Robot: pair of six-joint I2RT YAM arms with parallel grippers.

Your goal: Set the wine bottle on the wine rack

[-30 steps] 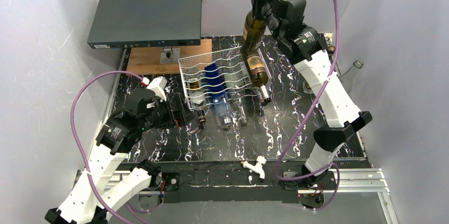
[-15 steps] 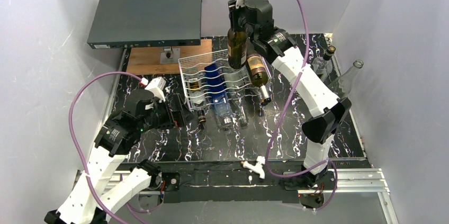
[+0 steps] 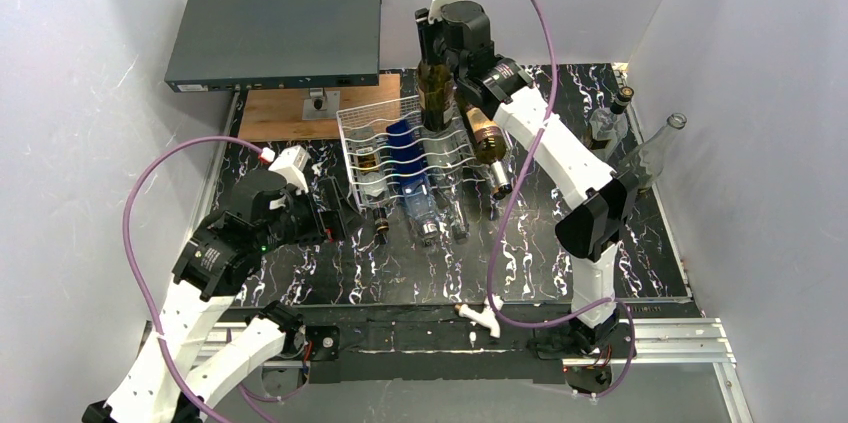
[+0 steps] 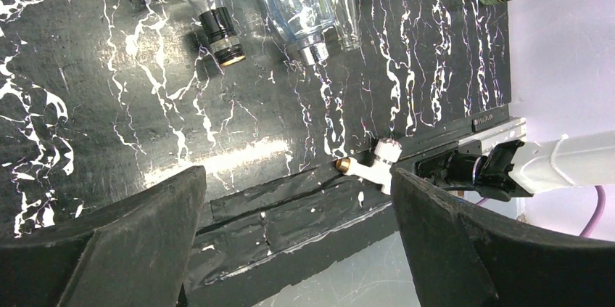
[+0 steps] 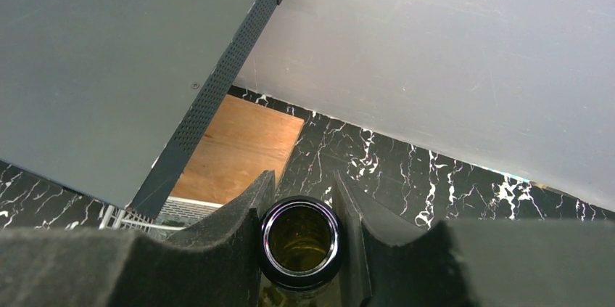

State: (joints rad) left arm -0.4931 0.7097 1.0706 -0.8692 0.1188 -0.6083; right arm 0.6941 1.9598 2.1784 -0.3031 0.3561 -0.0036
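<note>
Above the white wire wine rack (image 3: 385,121), the right gripper (image 3: 437,43) clamps one dark-green glass wine bottle (image 3: 435,98) by its neck between two padded fingers; the left gripper (image 4: 296,198) spreads its two fingers wide.

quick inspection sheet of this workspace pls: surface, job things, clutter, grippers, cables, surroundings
Surface: black white-veined marble tabletop; wooden board at back left.
Job's things: white wire wine rack holds several lying bottles; dark green glass wine bottle held upright over its back part.
Clutter: dark grey flat metal box raised at back left; two glass bottles at the right edge; small white fitting at the near edge.
Grippers: right gripper shut on the green bottle's neck; left gripper open, empty, near the rack's front.
Cables: purple cable looped off each wrist.
Surroundings: plain white walls; nothing else seen.
</note>
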